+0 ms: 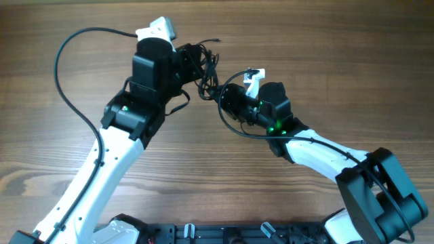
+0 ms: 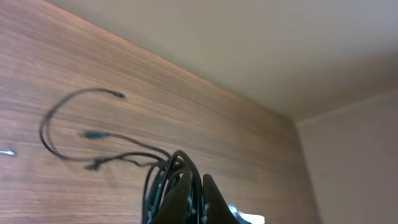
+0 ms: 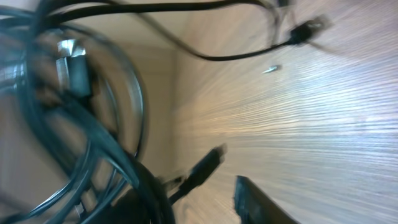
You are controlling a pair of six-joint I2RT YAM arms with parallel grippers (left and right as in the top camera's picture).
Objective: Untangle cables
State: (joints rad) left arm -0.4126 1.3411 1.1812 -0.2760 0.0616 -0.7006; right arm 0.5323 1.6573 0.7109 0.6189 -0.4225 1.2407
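At the left gripper: fingers drawn nearly together and clamped on the cables, black loops arching up just above the tips. From that bunch, three thin ends trailing out leftward over the counter, each tipped with a small plug and apart from the others. Beyond them, the counter's far edge slanting across the left wrist view, with a pale wall behind it.

At the right gripper: too blurred and too crowded by cables in its own view to tell open from closed. Only one dark finger clear at the bottom there, with cables looping thick at the left and one plug end just beside that finger.

From overhead, both grippers nose to nose at the upper middle of the counter, with the bunch between them and touching both, and one thin end poking out past the left gripper. Wide bare wood to the left, to the right and toward the arm bases.
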